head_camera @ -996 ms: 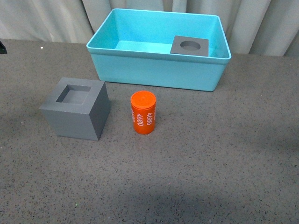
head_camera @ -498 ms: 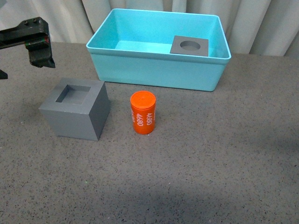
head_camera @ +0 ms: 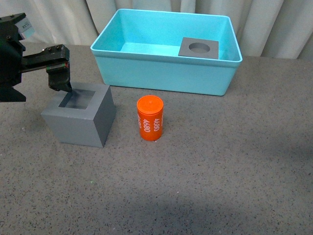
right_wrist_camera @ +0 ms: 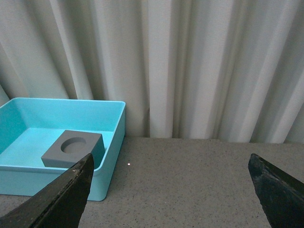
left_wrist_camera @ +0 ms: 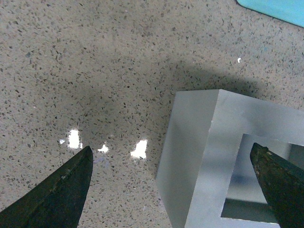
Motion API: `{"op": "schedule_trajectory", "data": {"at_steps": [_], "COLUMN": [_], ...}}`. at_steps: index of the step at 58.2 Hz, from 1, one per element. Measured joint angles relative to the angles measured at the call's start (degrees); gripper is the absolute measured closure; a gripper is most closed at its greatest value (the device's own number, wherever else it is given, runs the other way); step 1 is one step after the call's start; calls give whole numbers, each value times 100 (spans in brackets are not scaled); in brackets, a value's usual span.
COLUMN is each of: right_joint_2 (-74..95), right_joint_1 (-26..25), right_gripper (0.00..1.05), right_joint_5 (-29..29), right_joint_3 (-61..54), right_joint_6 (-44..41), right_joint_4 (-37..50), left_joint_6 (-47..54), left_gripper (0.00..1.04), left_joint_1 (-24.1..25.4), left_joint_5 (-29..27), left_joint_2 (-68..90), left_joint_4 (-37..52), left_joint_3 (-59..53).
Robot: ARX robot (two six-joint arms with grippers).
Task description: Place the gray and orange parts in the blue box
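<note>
1. The left arm (head_camera: 12, 54) comes in from the left edge of the front view, black and bulky at the wrist.
2. The left tool (head_camera: 39, 92) points downward with its jaws spread wide.
3. In the front view one dark finger (head_camera: 58, 73) sticks out to the right of the wrist and bends down at its tip. The other sits lower, at the picture's left edge.
4. In the left wrist view the two fingertips (left_wrist_camera: 61, 190) are dark tapering wedges, well apart.
5. The right tool (right_wrist_camera: 171, 190) is outside the front view. Its own wrist view shows it held about level and facing forward, with its fingers (right_wrist_camera: 61, 194) well apart.
</note>
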Motion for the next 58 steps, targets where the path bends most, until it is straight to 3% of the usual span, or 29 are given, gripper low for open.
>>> {"op": "schedule_trajectory", "data": {"at_steps": [5,32,58], "right_joint_2": [0,0,0], "right_joint_1": [0,0,0], "right_gripper": [10,10,10], "right_joint_5": [0,-2,0], "right_joint_3": [0,0,0], "right_joint_6": [0,0,0], "right_joint_4": [0,0,0], "left_joint_6": [90,249,125], "left_gripper": [11,84,87], "left_joint_1": [-44,-199,-417], "left_joint_5": [-28,-11,-20], "left_joint_2": [131,173,-1224], "left_joint_4": [-4,-116,-291], "left_joint_3": [72,153,219]}}
